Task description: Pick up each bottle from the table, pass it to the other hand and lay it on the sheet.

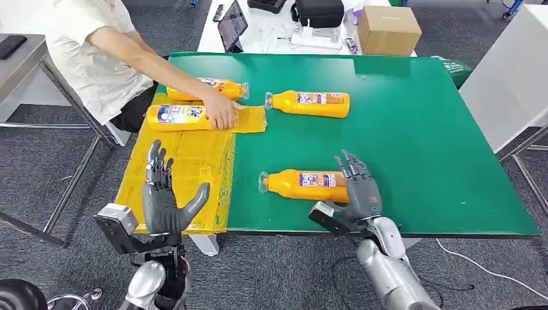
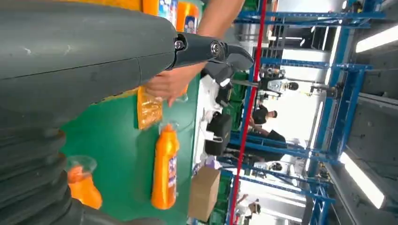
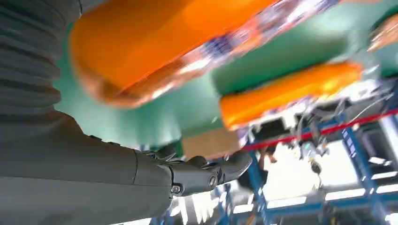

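Green table (image 1: 413,142): near bottle (image 1: 304,185) lies crosswise, cap left.

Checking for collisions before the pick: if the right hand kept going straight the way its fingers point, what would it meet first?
Probably nothing on the table: the right hand sits at the near orange bottle's base end, fingers pointing slightly up across the green table. Contact can't be judged.

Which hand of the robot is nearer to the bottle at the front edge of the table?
The right hand. It is at the base end of the front bottle. The left hand is open above the yellow sheet, well apart from that bottle.
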Robot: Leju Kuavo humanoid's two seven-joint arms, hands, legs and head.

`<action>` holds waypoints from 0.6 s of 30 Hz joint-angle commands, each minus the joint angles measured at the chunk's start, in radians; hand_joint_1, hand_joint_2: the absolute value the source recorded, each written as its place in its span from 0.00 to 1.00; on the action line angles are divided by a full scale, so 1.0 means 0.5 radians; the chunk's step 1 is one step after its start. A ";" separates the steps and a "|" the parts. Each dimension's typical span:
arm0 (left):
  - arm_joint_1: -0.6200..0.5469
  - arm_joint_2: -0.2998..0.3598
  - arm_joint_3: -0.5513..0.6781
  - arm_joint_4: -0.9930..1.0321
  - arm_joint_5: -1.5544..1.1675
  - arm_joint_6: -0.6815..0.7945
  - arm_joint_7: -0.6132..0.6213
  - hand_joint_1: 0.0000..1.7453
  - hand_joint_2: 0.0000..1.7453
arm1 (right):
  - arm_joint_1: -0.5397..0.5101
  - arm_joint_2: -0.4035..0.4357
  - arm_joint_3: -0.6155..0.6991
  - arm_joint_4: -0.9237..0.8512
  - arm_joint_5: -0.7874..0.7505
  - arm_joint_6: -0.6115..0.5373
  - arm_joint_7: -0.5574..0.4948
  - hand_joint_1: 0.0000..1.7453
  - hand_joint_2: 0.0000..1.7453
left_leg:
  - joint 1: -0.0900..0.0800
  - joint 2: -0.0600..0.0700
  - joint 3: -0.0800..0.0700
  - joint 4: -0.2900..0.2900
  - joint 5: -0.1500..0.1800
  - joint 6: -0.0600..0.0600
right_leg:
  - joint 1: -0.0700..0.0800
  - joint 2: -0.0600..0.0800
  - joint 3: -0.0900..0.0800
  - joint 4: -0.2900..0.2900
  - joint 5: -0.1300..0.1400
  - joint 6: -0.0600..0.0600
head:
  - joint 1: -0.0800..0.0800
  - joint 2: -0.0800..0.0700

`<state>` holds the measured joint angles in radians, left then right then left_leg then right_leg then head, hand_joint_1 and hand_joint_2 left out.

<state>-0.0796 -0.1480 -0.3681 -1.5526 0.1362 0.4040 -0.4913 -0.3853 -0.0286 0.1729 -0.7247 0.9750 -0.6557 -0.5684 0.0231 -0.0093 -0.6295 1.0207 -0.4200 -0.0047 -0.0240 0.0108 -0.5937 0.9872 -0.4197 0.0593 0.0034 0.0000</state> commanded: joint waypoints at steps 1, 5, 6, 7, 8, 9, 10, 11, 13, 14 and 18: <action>-0.250 0.002 -0.128 0.332 0.027 -0.043 0.039 0.00 1.00 | -0.206 -0.070 0.308 0.275 -0.175 0.217 -0.217 0.00 1.00 | 0.000 0.001 0.011 -0.002 -0.003 0.005 | 0.002 -0.004 0.012 -0.003 -0.002 -0.007 | 0.000 0.000; -0.250 0.002 -0.128 0.332 0.027 -0.043 0.039 0.00 1.00 | -0.206 -0.070 0.308 0.275 -0.175 0.217 -0.217 0.00 1.00 | -0.001 0.001 0.007 -0.002 -0.002 0.003 | 0.001 -0.002 0.008 -0.002 -0.001 -0.005 | 0.001 0.000; -0.250 0.002 -0.128 0.332 0.027 -0.043 0.039 0.00 1.00 | -0.206 -0.070 0.308 0.275 -0.175 0.217 -0.217 0.00 1.00 | -0.001 0.000 0.005 -0.001 -0.001 0.002 | 0.000 -0.002 0.005 -0.001 -0.001 -0.004 | 0.000 0.000; -0.250 0.002 -0.128 0.332 0.027 -0.043 0.039 0.00 1.00 | -0.206 -0.070 0.308 0.275 -0.175 0.217 -0.217 0.00 1.00 | -0.001 0.000 0.006 -0.001 -0.001 0.002 | 0.000 -0.003 0.006 -0.001 -0.001 -0.004 | 0.000 0.000; -0.250 0.002 -0.128 0.332 0.027 -0.043 0.039 0.00 1.00 | -0.206 -0.070 0.308 0.275 -0.175 0.217 -0.217 0.00 1.00 | -0.001 -0.001 0.004 -0.001 -0.001 0.002 | 0.000 -0.003 0.005 -0.001 -0.001 -0.004 | 0.001 0.000; -0.250 0.002 -0.128 0.332 0.027 -0.043 0.039 0.00 1.00 | -0.206 -0.070 0.308 0.275 -0.175 0.217 -0.217 0.00 1.00 | -0.001 0.000 0.006 -0.001 -0.001 0.003 | 0.001 -0.003 0.007 -0.001 -0.001 -0.005 | 0.000 0.000; -0.250 0.002 -0.128 0.332 0.027 -0.043 0.039 0.00 1.00 | -0.206 -0.070 0.308 0.275 -0.175 0.217 -0.217 0.00 1.00 | -0.001 0.001 0.011 -0.002 -0.003 0.004 | 0.002 -0.003 0.011 -0.002 -0.002 -0.007 | 0.000 0.000; -0.250 0.002 -0.128 0.332 0.027 -0.043 0.039 0.00 1.00 | -0.206 -0.070 0.308 0.275 -0.175 0.217 -0.217 0.00 1.00 | -0.001 0.000 0.007 -0.001 -0.002 0.003 | 0.001 -0.003 0.007 -0.001 -0.001 -0.005 | -0.001 0.000; -0.250 0.002 -0.128 0.332 0.027 -0.043 0.039 0.00 1.00 | -0.206 -0.070 0.308 0.275 -0.175 0.217 -0.217 0.00 1.00 | -0.001 0.000 0.005 -0.001 -0.001 0.003 | 0.000 -0.002 0.005 -0.001 -0.001 -0.004 | 0.000 0.000; -0.254 0.006 -0.130 0.342 0.040 -0.058 0.048 0.00 1.00 | -0.209 -0.081 0.345 0.276 -0.132 0.189 -0.209 0.00 1.00 | -0.001 0.001 0.009 -0.001 -0.002 0.004 | 0.001 -0.003 0.009 -0.002 -0.002 -0.006 | 0.000 0.000; -0.307 0.001 -0.158 0.388 0.059 -0.100 0.073 0.00 1.00 | -0.283 -0.106 0.418 0.310 -0.207 0.390 -0.094 0.00 1.00 | -0.001 0.000 0.004 0.000 -0.001 0.003 | 0.000 -0.003 0.004 0.000 -0.001 -0.004 | 0.000 0.000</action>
<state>-0.1652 -0.1518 -0.4143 -1.4519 0.1499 0.3757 -0.4742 -0.4443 -0.0511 0.2907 -0.6508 0.8961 -0.5531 -0.6733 0.0228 -0.0092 -0.6296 1.0209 -0.4201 -0.0046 -0.0242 0.0108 -0.5938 0.9872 -0.4197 0.0594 0.0034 0.0000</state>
